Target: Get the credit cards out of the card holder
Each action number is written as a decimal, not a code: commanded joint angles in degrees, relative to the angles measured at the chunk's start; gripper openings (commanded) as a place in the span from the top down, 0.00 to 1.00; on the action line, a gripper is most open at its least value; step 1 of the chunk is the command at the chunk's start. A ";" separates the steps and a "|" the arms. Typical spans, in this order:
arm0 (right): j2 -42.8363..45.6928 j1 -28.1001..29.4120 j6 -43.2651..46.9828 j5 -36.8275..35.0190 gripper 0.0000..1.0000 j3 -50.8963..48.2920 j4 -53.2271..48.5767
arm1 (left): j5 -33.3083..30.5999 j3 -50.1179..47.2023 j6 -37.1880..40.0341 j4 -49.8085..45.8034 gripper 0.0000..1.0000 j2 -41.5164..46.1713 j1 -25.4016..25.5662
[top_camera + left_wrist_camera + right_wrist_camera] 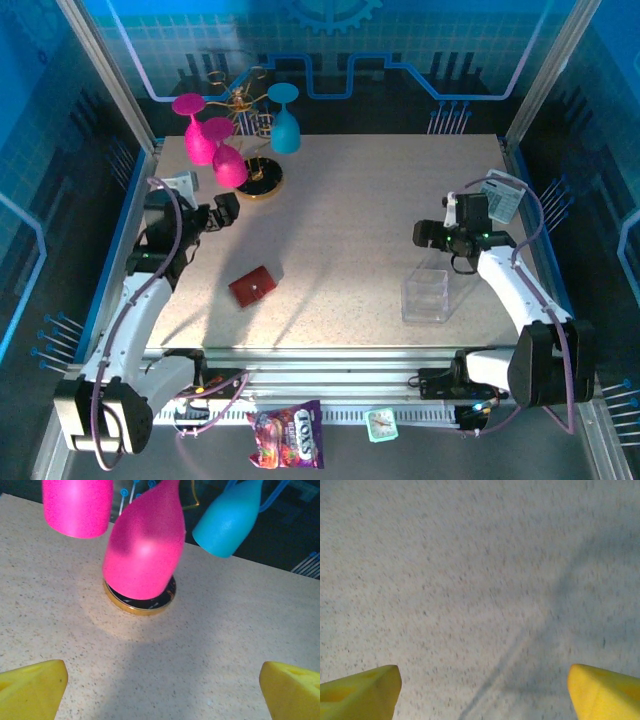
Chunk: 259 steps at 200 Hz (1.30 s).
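**Red card holder lies shut on the table, apart from both open grippers**

The speckled table carries the card holder. On its left side the left gripper hovers with its jaws spread wide and nothing between them. In the left wrist view its yellow fingertips sit at the two lower corners, facing the gold-rimmed stand base with the pink goblets and the blue goblet hanging bowl-down above it. On the right side the right gripper also stands released. Its fingertips are far apart over bare tabletop, just beyond the far edge of the clear plastic box.

The card holder lies flat near the front edge, left of centre. It is nearer the left gripper than the right, on the near side of the left gripper, and well apart from both. Neither gripper touches it.

The holder is folded closed, with a small pale snap on its top face, so its inside is hidden. The goblet stems and the wire stand are cut off at the top of the left wrist view. The right wrist view is blurred, and the table's grain smears there.
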<state>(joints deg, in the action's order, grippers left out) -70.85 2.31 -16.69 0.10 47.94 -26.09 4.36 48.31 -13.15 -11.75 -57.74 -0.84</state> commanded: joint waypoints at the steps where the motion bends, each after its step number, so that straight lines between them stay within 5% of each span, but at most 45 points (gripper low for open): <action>1: 0.39 -2.36 -3.37 2.72 0.18 0.12 -8.20 | 4.82 4.49 2.90 -7.66 0.01 -1.44 0.31; 60: 0.78 -7.00 -4.41 5.41 0.33 -1.69 -11.90 | 6.21 6.73 6.77 -8.86 0.01 -4.39 0.23; 104: 2.27 -7.39 -3.79 3.91 0.56 -3.51 -12.48 | 3.76 3.88 6.48 -7.34 0.01 -3.35 0.13; 259: 8.05 -7.38 -11.54 4.29 0.68 -11.31 -11.22 | 4.60 2.11 6.72 -4.34 0.01 -3.99 -1.09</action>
<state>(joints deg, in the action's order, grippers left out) -63.22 -4.21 -26.00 3.25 38.11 -37.60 7.40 51.31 -7.33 -17.45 -61.84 -1.45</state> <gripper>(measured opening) 0.333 0.994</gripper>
